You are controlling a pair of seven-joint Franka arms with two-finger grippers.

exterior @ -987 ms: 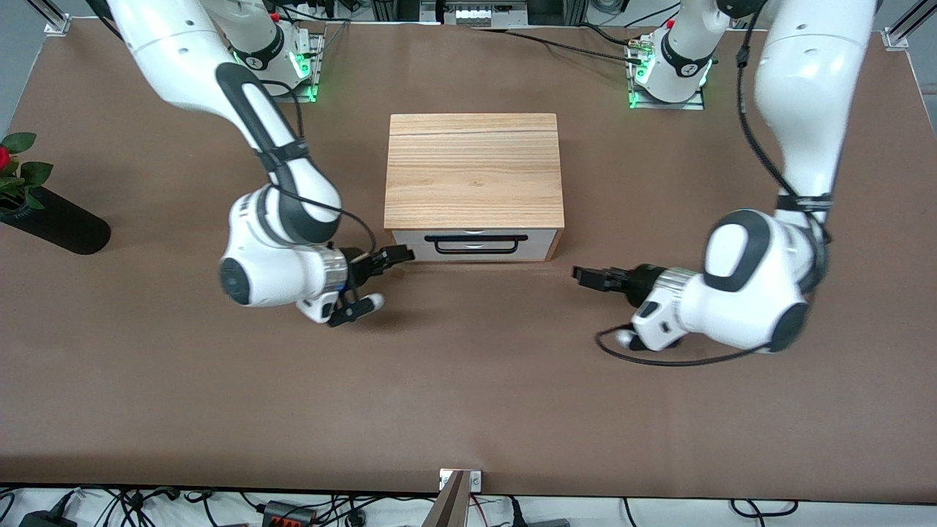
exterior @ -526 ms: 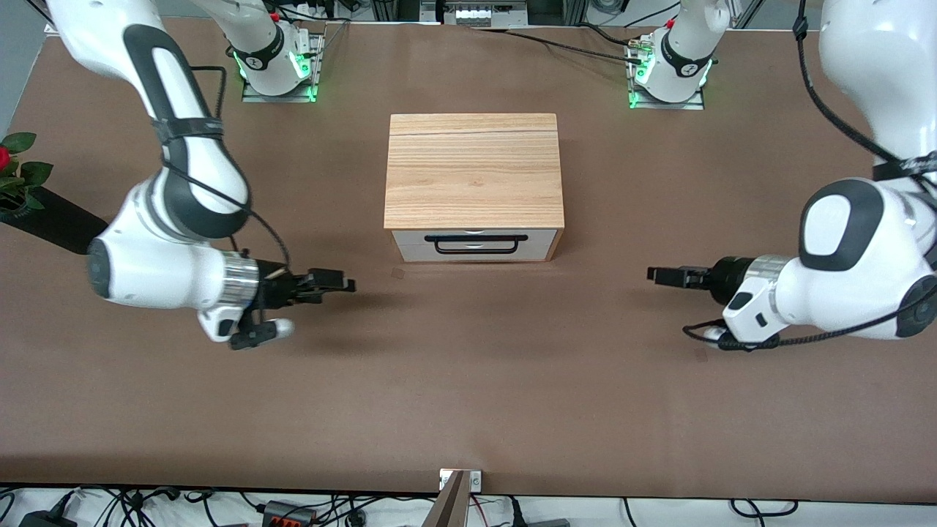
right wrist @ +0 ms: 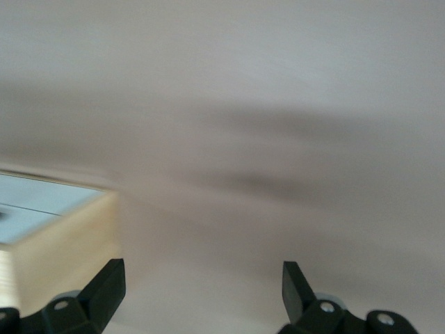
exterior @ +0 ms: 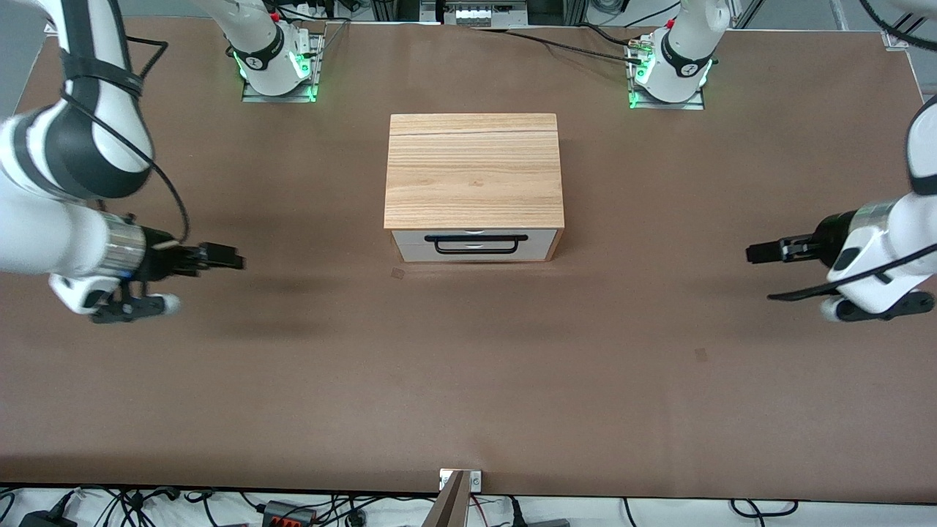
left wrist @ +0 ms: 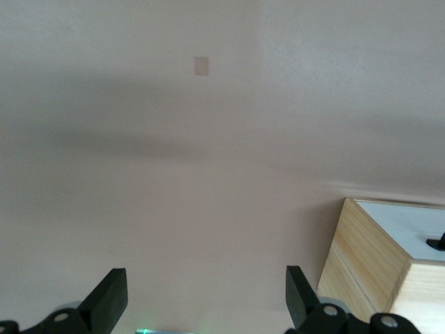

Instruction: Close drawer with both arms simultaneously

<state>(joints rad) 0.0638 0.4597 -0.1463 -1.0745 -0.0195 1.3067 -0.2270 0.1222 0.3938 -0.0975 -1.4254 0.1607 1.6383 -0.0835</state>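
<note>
Nearest your front camera, both grippers hang over bare table (exterior: pixel 468 380) with nothing in them. Your right gripper (exterior: pixel 219 257) sits out toward the right arm's end, fingers (right wrist: pixel 104 289) spread wide. Your left gripper (exterior: pixel 765 252) is toward the left arm's end, also wide open. Farther back, the drawer (exterior: pixel 474 245) looks pushed flush into its box (exterior: pixel 474 170), though that's hard to confirm from up here.

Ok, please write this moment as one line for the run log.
drawer: shut in box | left gripper: open, over table toward left arm's end | right gripper: open, toward right arm's end
</note>
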